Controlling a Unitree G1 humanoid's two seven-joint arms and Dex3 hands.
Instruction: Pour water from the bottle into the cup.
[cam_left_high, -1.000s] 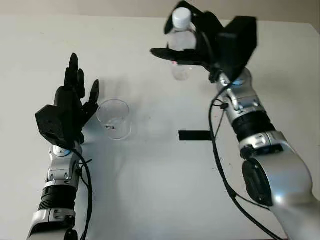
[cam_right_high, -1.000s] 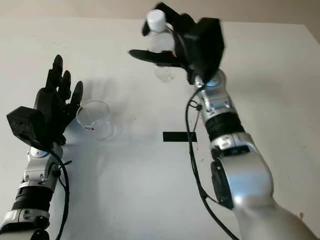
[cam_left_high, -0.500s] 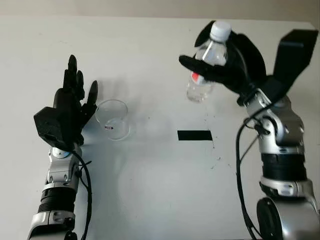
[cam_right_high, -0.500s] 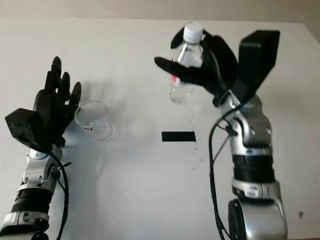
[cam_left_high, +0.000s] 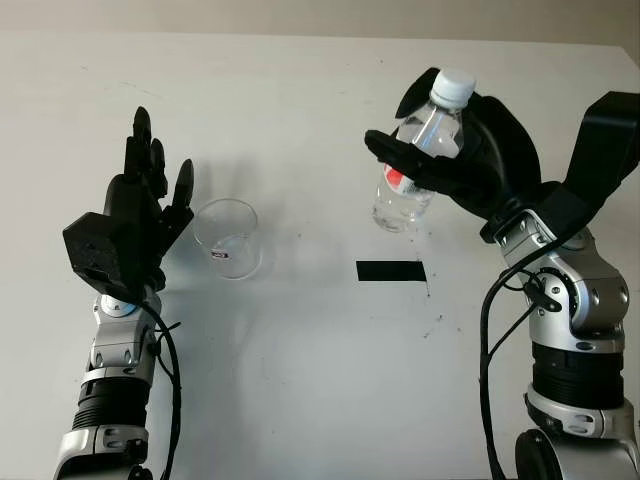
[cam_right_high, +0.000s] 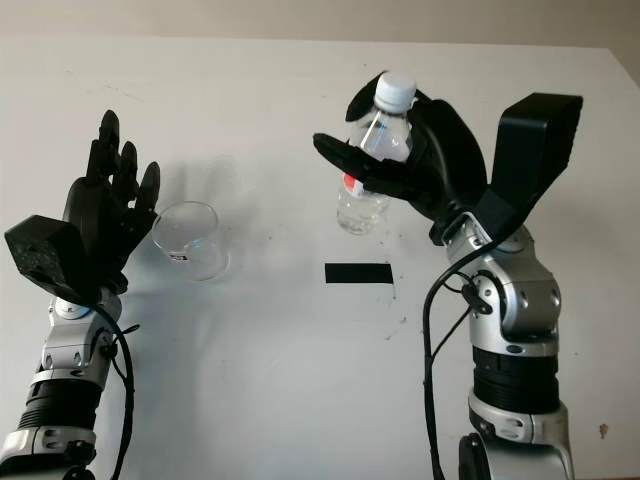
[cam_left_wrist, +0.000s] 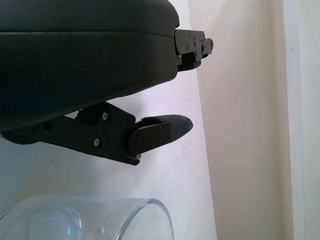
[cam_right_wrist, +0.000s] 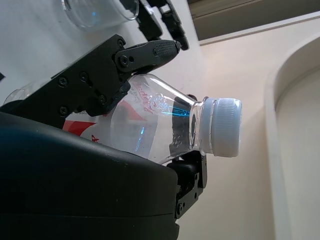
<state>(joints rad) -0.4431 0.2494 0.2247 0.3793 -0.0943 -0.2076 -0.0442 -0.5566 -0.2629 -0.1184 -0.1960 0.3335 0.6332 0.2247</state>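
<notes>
While right hand (cam_left_high: 470, 170) grips clear, white-capped bottle (cam_left_high: 418, 160) above table; left hand (cam_left_high: 135, 225) open beside empty cup (cam_left_high: 228, 238).

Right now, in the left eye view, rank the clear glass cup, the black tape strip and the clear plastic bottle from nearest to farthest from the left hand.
1. Clear glass cup: just beside the open left hand, on its inner side.
2. Black tape strip: flat on the table, mid-table past the cup.
3. Clear plastic bottle: farthest, held up in the right hand across the table.
</notes>
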